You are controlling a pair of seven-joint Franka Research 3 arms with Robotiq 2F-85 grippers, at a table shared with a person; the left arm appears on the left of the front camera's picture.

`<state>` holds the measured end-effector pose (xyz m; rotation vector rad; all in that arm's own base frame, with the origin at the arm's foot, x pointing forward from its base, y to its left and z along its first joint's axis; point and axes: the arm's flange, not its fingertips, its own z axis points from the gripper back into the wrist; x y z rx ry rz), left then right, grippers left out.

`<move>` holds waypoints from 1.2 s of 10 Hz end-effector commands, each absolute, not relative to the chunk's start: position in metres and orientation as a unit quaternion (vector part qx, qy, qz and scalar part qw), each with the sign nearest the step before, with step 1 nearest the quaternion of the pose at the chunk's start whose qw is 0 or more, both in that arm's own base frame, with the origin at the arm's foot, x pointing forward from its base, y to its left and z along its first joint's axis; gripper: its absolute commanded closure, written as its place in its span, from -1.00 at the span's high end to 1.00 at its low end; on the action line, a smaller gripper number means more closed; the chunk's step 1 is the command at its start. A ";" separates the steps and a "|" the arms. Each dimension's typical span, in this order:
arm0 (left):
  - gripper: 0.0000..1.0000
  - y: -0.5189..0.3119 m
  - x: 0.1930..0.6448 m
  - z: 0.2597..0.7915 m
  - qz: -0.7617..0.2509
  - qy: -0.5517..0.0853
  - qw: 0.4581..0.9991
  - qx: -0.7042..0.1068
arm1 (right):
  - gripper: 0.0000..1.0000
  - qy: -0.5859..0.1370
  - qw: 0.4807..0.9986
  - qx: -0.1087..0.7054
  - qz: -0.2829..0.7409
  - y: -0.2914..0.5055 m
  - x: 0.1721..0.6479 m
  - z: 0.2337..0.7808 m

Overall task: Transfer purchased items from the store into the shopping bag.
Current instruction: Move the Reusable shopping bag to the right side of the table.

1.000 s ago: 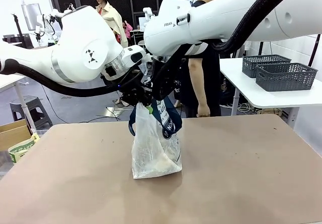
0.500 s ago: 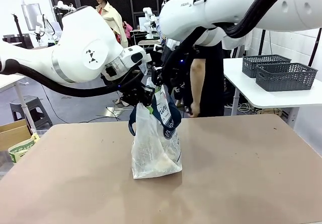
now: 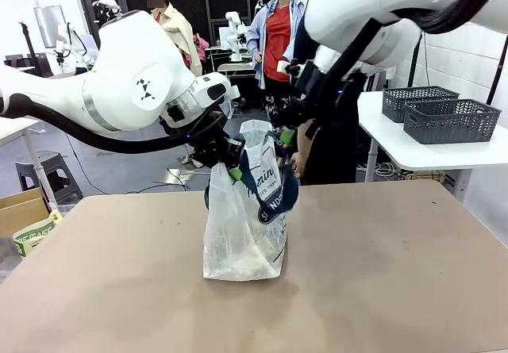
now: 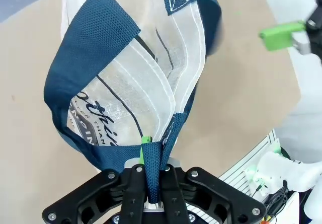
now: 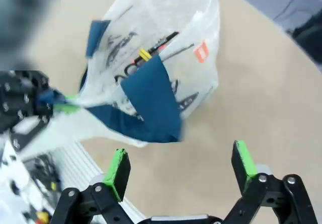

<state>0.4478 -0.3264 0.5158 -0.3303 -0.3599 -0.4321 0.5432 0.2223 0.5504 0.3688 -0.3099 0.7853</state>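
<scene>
The translucent white shopping bag (image 3: 242,226) stands in the middle of the table, its navy logo side sagging toward the right. My left gripper (image 3: 231,167) is shut on one navy strap handle (image 4: 152,178) and holds that side of the bag's mouth up. My right gripper (image 3: 286,136) hangs open just above and to the right of the bag, holding nothing; its green pads (image 5: 118,169) are spread wide over the bag (image 5: 166,43). Small yellow and red packs (image 5: 151,50) show through the bag's wall. The other strap (image 5: 151,100) droops loose.
Two dark grey mesh baskets (image 3: 451,120) sit on a white side table (image 3: 397,151) at the far right. A person (image 3: 317,151) stands behind the right arm at the table's far edge. A cardboard box (image 3: 20,209) sits low at the left.
My right gripper has pulled up and to the right, away from the bag's mouth. The bag's right side has slumped and its logo side has swung outward. The left gripper held still.
</scene>
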 end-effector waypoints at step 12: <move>-1.00 -0.325 0.448 0.517 -0.209 -0.178 0.947 -0.164 | 1.00 -0.245 0.754 0.292 0.534 0.142 0.505 0.560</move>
